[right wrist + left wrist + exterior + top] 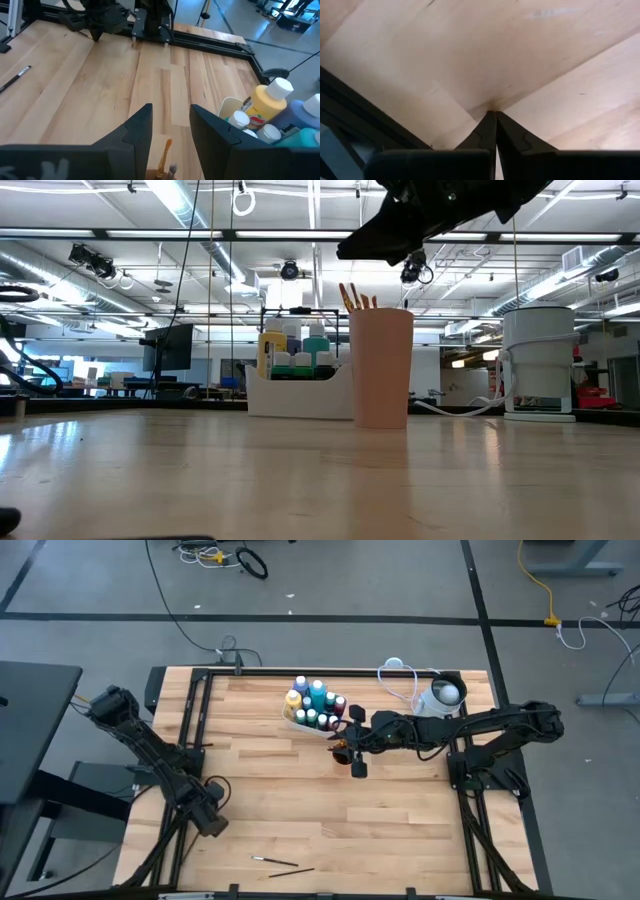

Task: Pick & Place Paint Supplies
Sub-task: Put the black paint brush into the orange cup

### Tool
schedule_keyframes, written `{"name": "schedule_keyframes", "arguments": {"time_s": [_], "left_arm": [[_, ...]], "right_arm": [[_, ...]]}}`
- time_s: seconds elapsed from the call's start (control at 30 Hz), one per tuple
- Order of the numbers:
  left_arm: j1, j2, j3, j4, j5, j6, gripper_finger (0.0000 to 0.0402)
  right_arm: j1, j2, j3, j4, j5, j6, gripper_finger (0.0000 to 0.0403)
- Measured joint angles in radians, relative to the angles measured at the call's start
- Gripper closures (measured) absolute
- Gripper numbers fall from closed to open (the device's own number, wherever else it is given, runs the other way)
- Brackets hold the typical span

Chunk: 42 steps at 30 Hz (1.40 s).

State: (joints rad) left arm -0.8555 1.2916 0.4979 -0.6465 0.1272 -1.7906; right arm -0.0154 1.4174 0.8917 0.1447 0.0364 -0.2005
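Note:
A pale pink cup [380, 370] stands on the table with brush handles [356, 297] sticking out of its top. Behind it, a white tray [300, 395] holds several white-capped bottles [315, 702], among them a yellow one [266, 104]. My right gripper [171, 117] hangs open just above the cup [343, 752], with an orange brush handle [164, 156] below its fingers. Two dark brushes [272, 860] lie flat near the front edge. My left gripper [492, 114] points down, shut on nothing, close over bare wood near the left edge [212, 825]. I cannot tell whether it touches the wood.
A white-and-grey round container [440, 695] with a white cable stands at the back right. A black frame [190, 700] runs around the tabletop. Bare wood lies between the cup and the front edge.

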Motion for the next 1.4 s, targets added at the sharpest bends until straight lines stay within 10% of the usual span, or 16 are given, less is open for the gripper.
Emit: {"name": "schedule_keyframes", "arguments": {"time_s": [0.9,1.17,1.4], "left_arm": [[0.122,0.004,0.403,0.158,-1.213,1.057,0.0398],[0.226,0.004,0.43,0.644,-1.31,1.592,0.0398],[0.35,0.004,0.43,0.861,-1.102,1.797,0.0398]], "right_arm": [[0.0,0.0,0.0,0.098,-0.002,0.054,0.0268],[-0.001,0.034,-0.001,0.258,-0.14,0.158,0.0268],[0.001,0.144,-0.001,0.512,-0.266,0.203,0.0268]]}}
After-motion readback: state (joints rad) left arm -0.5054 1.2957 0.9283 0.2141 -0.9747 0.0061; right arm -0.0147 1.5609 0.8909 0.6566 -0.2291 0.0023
